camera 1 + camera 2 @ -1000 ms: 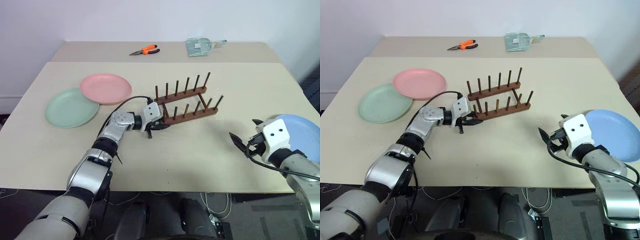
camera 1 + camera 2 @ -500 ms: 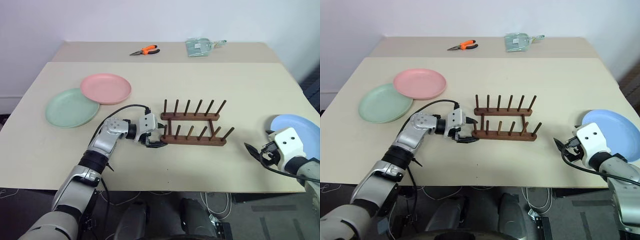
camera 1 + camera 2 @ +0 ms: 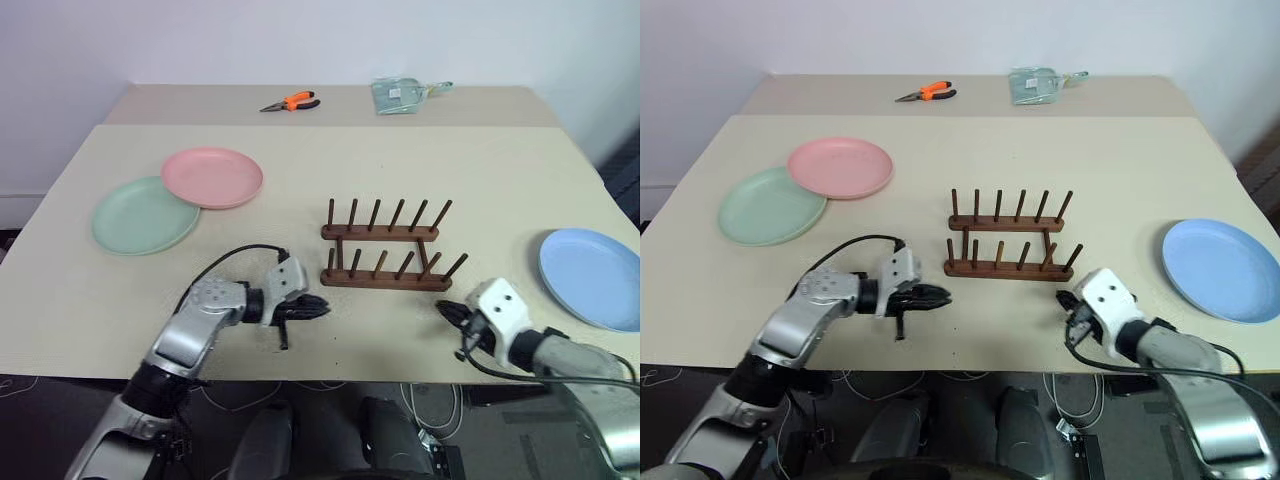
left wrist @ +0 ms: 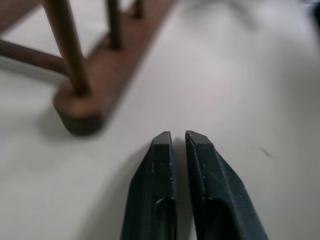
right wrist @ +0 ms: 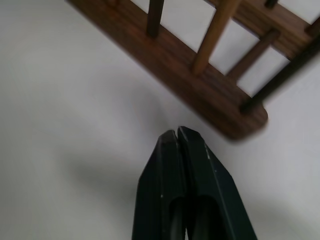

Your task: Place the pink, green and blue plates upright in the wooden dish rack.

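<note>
With both grippers pinched shut on nothing, my right gripper [image 3: 447, 313] sat nearer the blue plate [image 3: 591, 277] lying flat to its right than my left gripper [image 3: 318, 308] did.

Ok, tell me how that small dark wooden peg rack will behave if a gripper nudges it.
The small dark wooden peg rack looks rigid and probably light, so it would likely slide on the smooth beige table. A nudge at one end may pivot it. Its two flat rails make tipping seem unlikely.
</note>
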`<control>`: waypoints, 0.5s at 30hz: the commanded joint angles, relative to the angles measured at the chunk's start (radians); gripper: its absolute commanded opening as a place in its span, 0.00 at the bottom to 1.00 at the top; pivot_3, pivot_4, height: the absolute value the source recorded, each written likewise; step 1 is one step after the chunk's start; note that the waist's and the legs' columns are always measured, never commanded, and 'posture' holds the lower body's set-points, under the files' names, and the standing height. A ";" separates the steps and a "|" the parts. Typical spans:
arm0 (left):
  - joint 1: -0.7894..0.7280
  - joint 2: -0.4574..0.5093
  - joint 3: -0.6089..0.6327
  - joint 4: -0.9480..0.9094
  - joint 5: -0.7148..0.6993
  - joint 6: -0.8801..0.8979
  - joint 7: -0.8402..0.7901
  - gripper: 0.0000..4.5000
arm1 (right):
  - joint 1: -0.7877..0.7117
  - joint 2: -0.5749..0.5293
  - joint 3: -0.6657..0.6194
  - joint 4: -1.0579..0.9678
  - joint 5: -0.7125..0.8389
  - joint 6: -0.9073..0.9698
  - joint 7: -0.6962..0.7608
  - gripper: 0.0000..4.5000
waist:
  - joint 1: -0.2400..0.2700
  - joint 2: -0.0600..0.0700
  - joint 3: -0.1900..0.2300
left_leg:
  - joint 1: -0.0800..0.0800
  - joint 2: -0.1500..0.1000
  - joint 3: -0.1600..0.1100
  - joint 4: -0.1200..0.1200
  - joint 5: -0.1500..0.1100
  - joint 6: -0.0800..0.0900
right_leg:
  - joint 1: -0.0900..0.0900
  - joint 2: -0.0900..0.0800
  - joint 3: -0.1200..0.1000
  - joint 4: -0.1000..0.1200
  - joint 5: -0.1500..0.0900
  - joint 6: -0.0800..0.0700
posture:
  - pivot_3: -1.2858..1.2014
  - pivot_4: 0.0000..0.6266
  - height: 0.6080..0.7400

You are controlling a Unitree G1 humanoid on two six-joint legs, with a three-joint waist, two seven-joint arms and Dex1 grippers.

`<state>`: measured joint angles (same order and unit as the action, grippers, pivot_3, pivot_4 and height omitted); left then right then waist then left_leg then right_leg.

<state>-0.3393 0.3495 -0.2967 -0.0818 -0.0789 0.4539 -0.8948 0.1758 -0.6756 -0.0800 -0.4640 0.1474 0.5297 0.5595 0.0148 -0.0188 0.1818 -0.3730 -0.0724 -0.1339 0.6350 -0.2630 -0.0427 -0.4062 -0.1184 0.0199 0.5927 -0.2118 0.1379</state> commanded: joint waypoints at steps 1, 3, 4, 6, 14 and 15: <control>-0.046 -0.095 0.025 0.074 0.053 0.046 0.205 0.07 | -0.077 0.048 0.048 0.093 -0.093 -0.014 -0.101 0.00 | 0.000 -0.001 -0.001 | 0.000 0.000 0.000 0.001 0.000 0.000 | 0.000 0.000 0.000 0.000 0.000 0.000 | 0.52 0.24 1.00; -0.071 -0.129 0.035 0.130 0.063 0.044 0.259 0.07 | -0.129 0.077 0.067 0.145 -0.113 -0.025 -0.127 0.00 | -0.001 -0.003 -0.002 | 0.001 0.000 0.000 0.001 0.000 0.000 | 0.001 0.000 0.000 0.000 0.001 0.002 | 0.52 0.24 1.00; -0.083 -0.137 0.036 0.156 0.068 0.035 0.276 0.07 | -0.156 0.090 0.075 0.170 -0.120 -0.031 -0.136 0.00 | -0.002 -0.003 -0.003 | 0.001 0.000 0.000 0.001 0.000 0.000 | 0.001 0.000 0.000 0.001 0.002 0.003 | 0.52 0.24 1.00; -0.127 -0.165 0.051 0.243 0.069 0.002 0.321 0.07 | -0.238 0.115 0.092 0.260 -0.140 -0.055 -0.159 0.00 | -0.005 -0.003 -0.004 | 0.002 0.000 0.000 0.001 0.000 0.000 | 0.001 0.001 0.000 0.001 0.002 0.003 | 0.52 0.24 1.00; -0.210 -0.186 0.071 0.415 0.070 -0.093 0.382 0.07 | -0.392 0.141 0.090 0.430 -0.163 -0.122 -0.179 0.00 | -0.004 -0.002 -0.007 | 0.002 0.000 0.000 0.001 0.000 0.000 | 0.001 0.002 0.000 0.001 0.005 0.000 | 0.52 0.24 1.00; -0.210 -0.183 0.072 0.417 0.070 -0.097 0.384 0.07 | -0.389 0.141 0.084 0.423 -0.145 -0.117 -0.163 0.00 | -0.004 -0.002 -0.007 | 0.002 0.000 0.000 0.001 0.000 0.000 | 0.001 0.001 0.000 0.001 0.005 -0.001 | 0.52 0.24 1.00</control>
<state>-0.5562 0.1543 -0.2405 0.3023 -0.0300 0.3547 -0.5331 -0.2129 -0.5379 0.0250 -0.0389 -0.0063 0.4146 0.3864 0.0108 -0.0210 0.1751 -0.3709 -0.0727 -0.1337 0.6359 -0.2626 -0.0432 -0.4051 -0.1168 0.0194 0.5942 -0.2067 0.1372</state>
